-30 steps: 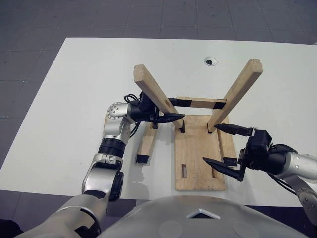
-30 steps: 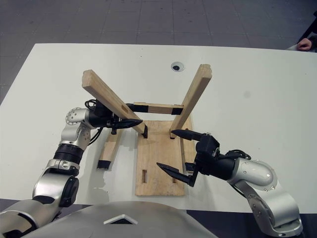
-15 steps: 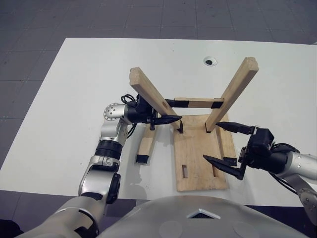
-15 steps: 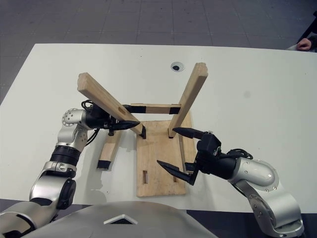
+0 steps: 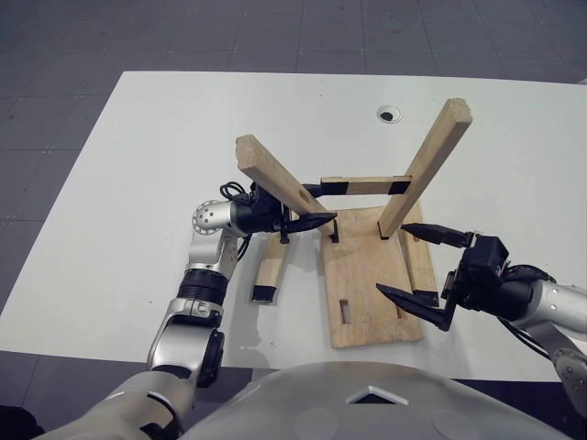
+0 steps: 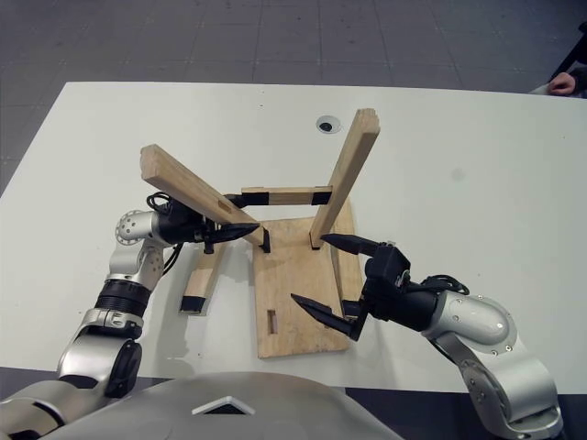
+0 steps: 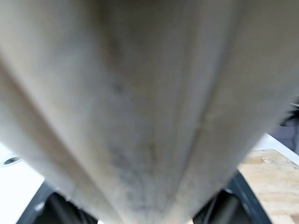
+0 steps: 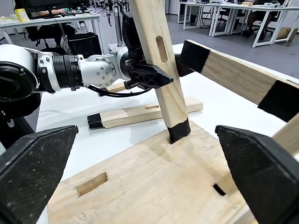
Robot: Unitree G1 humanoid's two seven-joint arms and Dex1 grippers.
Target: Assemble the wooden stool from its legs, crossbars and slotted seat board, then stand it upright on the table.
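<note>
The left gripper (image 5: 319, 220), clamped on the slanted pale wooden leg (image 5: 273, 176), has drawn leftward and nearer the robot, swinging the leg's top end with it. The upright wooden leg (image 5: 424, 160) and black-tipped wooden crossbar (image 5: 359, 186) have followed. The flat slotted wooden seat board (image 5: 367, 284) seems to have turned slightly, its near edge now skewed.

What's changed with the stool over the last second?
The left gripper, clamped on the left leg, swung that leg's top towards the robot's left. The right leg and crossbar followed, and the seat board turned slightly. The right gripper stayed open by the seat board's right side. The loose leg on the table has not moved.
</note>
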